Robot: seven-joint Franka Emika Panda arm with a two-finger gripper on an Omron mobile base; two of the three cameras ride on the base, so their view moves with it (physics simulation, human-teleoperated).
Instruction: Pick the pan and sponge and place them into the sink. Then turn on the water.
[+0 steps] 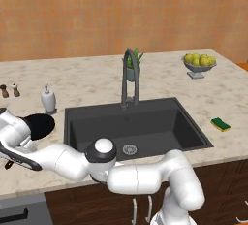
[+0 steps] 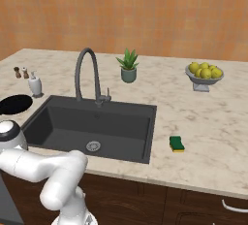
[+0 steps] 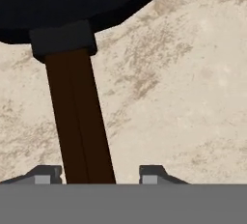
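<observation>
Pan (image 3: 72, 1) handle lies between end effector (image 3: 96, 174) fingertips

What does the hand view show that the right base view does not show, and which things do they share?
Hand view alone: the pan's brown handle running between the two dark fingertips, jaws standing apart on either side of it. Right base view alone: the sink, faucet, sponge, fruit bowl, plant and soap bottle. Both: the black pan and the beige counter.
</observation>
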